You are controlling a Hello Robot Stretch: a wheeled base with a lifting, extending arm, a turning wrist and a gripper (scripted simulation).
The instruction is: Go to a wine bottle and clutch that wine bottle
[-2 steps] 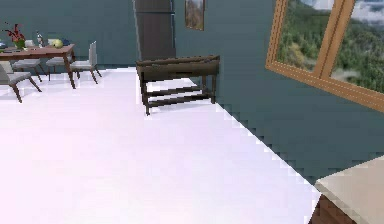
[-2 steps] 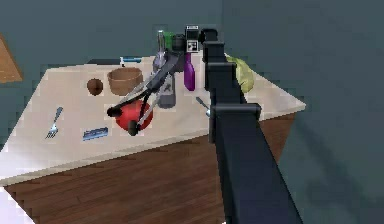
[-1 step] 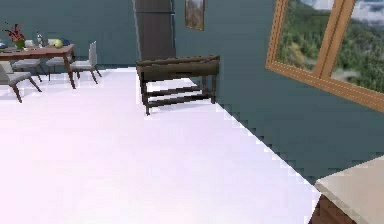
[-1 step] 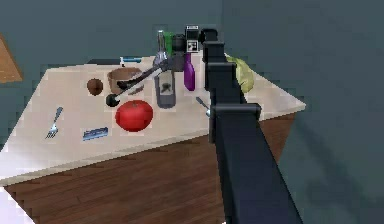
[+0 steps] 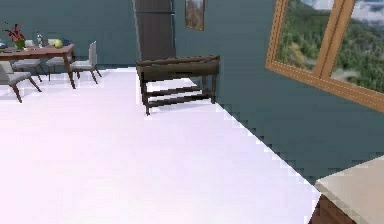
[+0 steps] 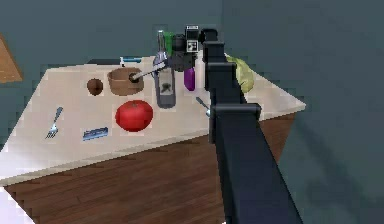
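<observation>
Arm side view: the arm (image 6: 235, 130) reaches out over the counter (image 6: 40, 150). The gripper (image 6: 148, 72) sits among a bowl (image 6: 124, 82), a red fruit (image 6: 133, 115) and a dark bottle shape (image 6: 189, 76); whether it holds anything cannot be told. Forward view: a console table (image 5: 178, 72) stands before the teal wall (image 5: 240, 60).

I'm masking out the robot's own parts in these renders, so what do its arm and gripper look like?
The arm is a dark, nearly black square bar with flat faces. At its far end sit two small white squares with black marks. Left of them is the gripper: a dark body with two thin, pale grey fingers.
</observation>
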